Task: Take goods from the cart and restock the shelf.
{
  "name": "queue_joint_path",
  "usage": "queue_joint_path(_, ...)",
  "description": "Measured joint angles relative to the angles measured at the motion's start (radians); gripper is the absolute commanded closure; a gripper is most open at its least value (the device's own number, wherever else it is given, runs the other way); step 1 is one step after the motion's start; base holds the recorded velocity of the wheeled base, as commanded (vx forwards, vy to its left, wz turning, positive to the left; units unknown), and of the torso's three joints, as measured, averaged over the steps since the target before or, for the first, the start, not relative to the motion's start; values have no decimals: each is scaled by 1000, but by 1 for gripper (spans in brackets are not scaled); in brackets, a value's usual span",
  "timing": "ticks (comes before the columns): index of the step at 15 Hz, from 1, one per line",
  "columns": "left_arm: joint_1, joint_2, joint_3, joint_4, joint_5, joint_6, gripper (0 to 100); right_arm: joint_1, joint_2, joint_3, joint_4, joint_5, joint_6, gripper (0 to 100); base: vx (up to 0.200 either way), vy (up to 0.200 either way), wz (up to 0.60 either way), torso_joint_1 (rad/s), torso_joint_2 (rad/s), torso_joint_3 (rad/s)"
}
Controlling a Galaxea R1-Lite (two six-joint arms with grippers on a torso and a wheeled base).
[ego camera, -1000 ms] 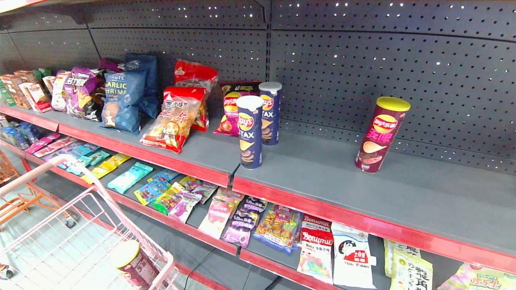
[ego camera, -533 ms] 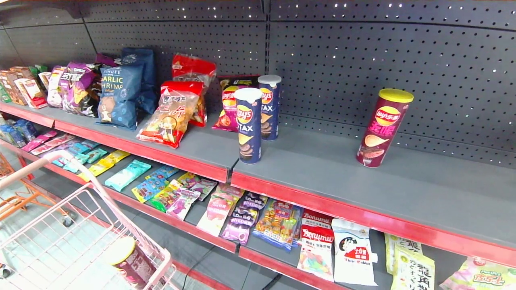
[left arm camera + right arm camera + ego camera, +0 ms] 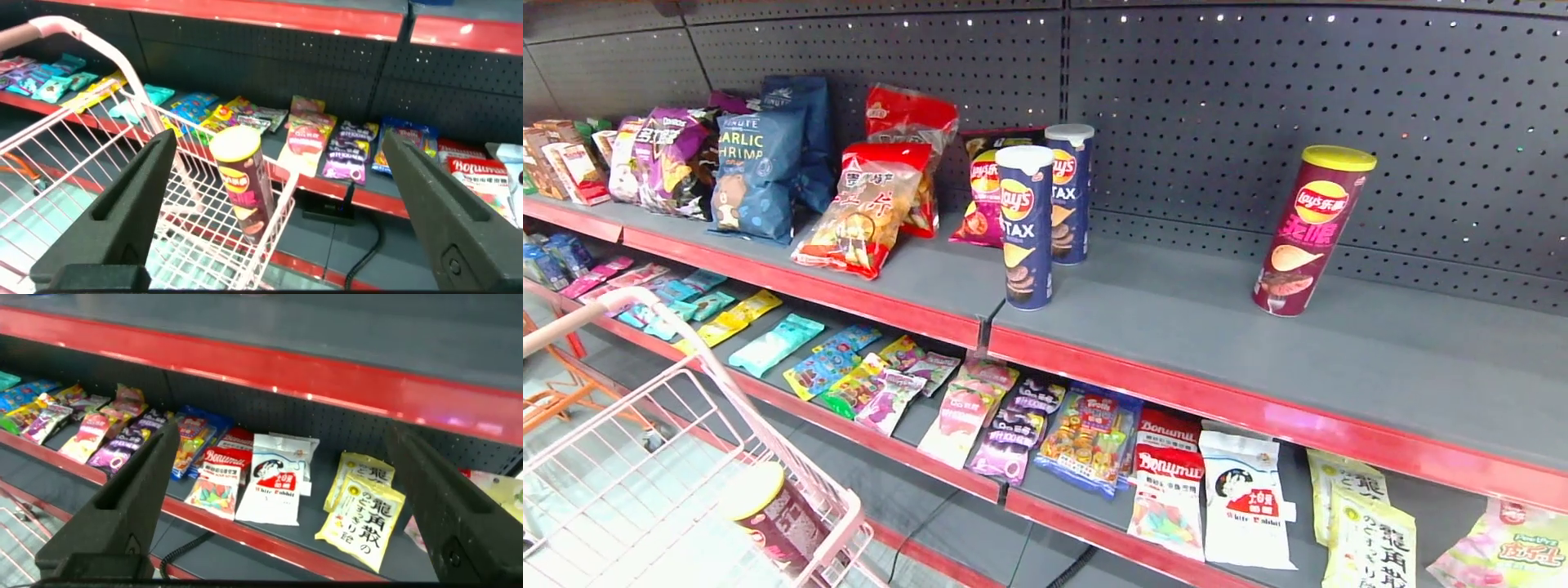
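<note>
One maroon can leans in a corner of the cart. Left gripper hangs above it, fingers spread wide, not touching it. Right gripper is spread too, facing candy bags on the lower shelf. A second can stands on the upper shelf.

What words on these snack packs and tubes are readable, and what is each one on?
"GARLIC" above "HRIMP", first letter hidden: blue bag, upper shelf.
"STAX": front blue tube.
"White Rabbit": white packet, lower shelf.
Foreign script on the maroon tube and yellow packets: not read.
Too blurred: the cart tube, the small sweets packets.
</note>
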Motion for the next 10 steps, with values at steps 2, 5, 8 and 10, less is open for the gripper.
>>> queue_joint_path(2, 1, 0, 0, 0, 0, -1, 0, 0, 0, 0, 0, 0, 0, 0, 0, 0, 0, -154, 393, 232)
queue_joint_path(5, 0, 0, 0, 2, 0, -1, 0, 0, 0, 0, 1, 1, 0, 0, 0, 0, 0, -152, 416, 247)
queue_joint_path(8, 0, 0, 0, 1, 0, -2, 0, 0, 0, 0, 0, 0, 0, 0, 0, 0, 200, -46, 129, 82)
queue_joint_path(10, 0, 0, 0, 0, 0, -1, 0, 0, 0, 0, 0, 1, -1, 0, 0, 0, 600, -14, 32, 27)
